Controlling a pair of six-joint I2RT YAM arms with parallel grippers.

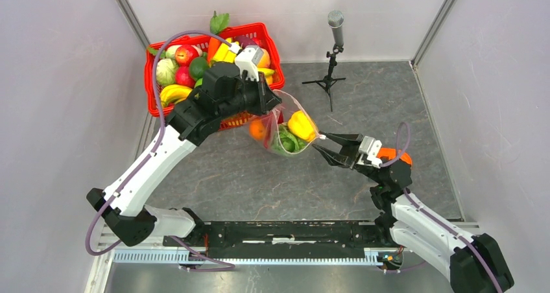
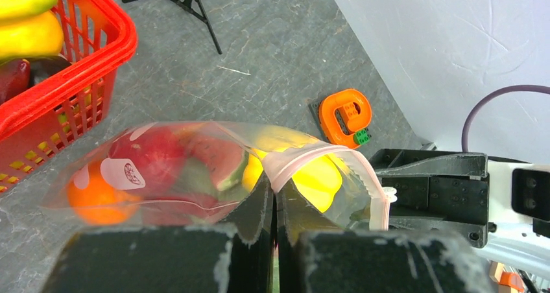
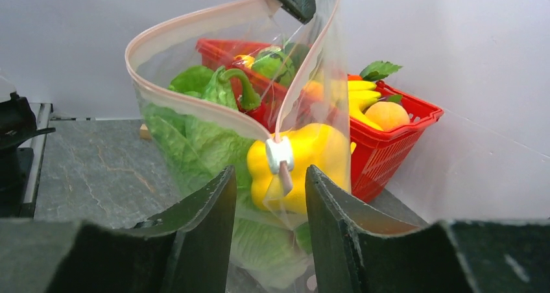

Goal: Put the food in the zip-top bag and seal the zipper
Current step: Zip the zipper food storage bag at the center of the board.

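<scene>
So my left jaws are clamped tight on the rim of the zip-top bag (image 1: 288, 129), holding it up off the table (image 1: 227, 176) just beside the red basket (image 1: 259, 30). The food looks to be all in: yellow bell pepper (image 3: 311, 157), cabbage (image 3: 194, 150), orange (image 2: 91, 192), watermelon slice (image 2: 214, 163) and a red fruit (image 2: 152, 153). My right jaws stand apart, one on each side of the white slider (image 3: 280, 155) at the end of the zipper (image 3: 194, 105), touching nothing yet. I reckon the trick here is to pinch the slider itself, not the loose film under it, then pull straight along the pink strip toward my left jaws while they hold the rim taut. The mouth gapes wide and curvy, so slack could jam it. As for writing, there's a white round patch with a pinkish logo (image 2: 131, 174) on the bag, too blurry to read.
</scene>
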